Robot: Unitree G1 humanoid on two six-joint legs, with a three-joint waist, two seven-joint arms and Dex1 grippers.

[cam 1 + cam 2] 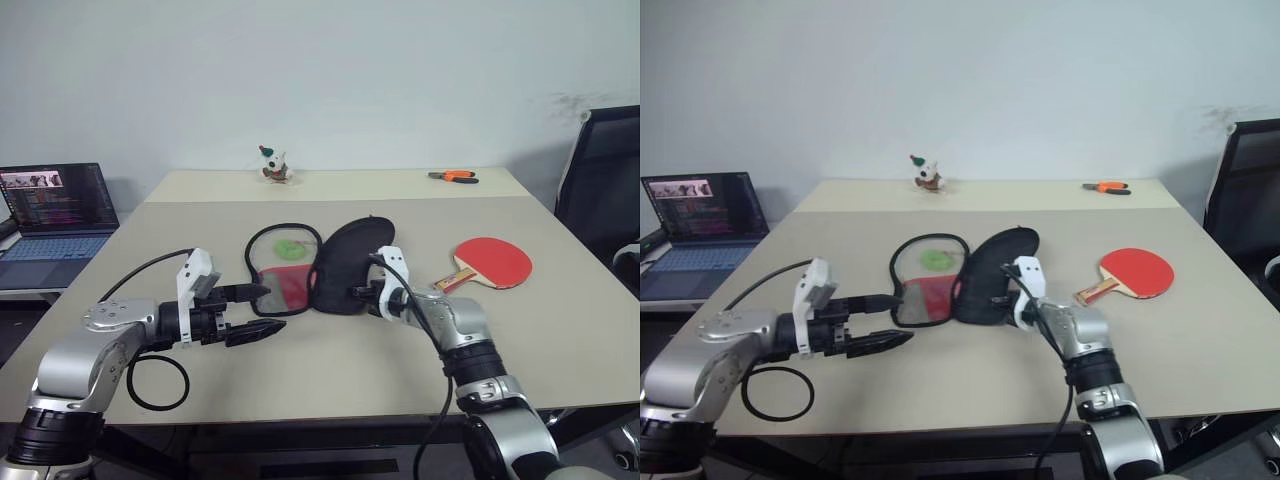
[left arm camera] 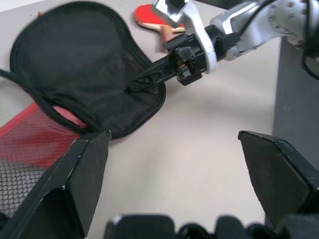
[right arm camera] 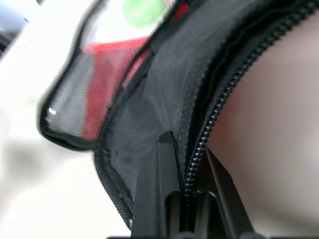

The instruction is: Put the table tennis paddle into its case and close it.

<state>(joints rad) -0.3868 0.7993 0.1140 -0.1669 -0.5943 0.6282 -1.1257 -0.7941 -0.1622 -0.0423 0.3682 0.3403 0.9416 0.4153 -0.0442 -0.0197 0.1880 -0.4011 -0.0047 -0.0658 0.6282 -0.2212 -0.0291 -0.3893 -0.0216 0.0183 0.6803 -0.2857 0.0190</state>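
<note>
The case (image 1: 318, 266) lies unzipped in the middle of the counter (image 1: 330, 370), spread out in two halves. The red mesh half lies flat, and the black fabric half beside it is tipped up at its outer edge.

The right tool (image 1: 352, 293) is clenched on the rim of that black half, its two fingers pinching the fabric right beside the zipper teeth (image 3: 209, 127). The flap stands lifted where they hold it.

The left tool (image 1: 255, 312) hovers just off the case on the mesh side, its fingers spread wide and grasping nothing. One finger points at the mesh half and the other sits lower, above bare counter.

The table tennis paddle (image 1: 487, 264) rests flat on the counter, well apart from the case on the right arm's side, red face up and its pale handle pointing back toward the case.

Beyond the case, at the counter's far edge, stand a small toy figure (image 1: 273, 165) and orange-handled pliers (image 1: 453, 177). An open laptop (image 1: 55, 220) sits off the counter on the left arm's side.
</note>
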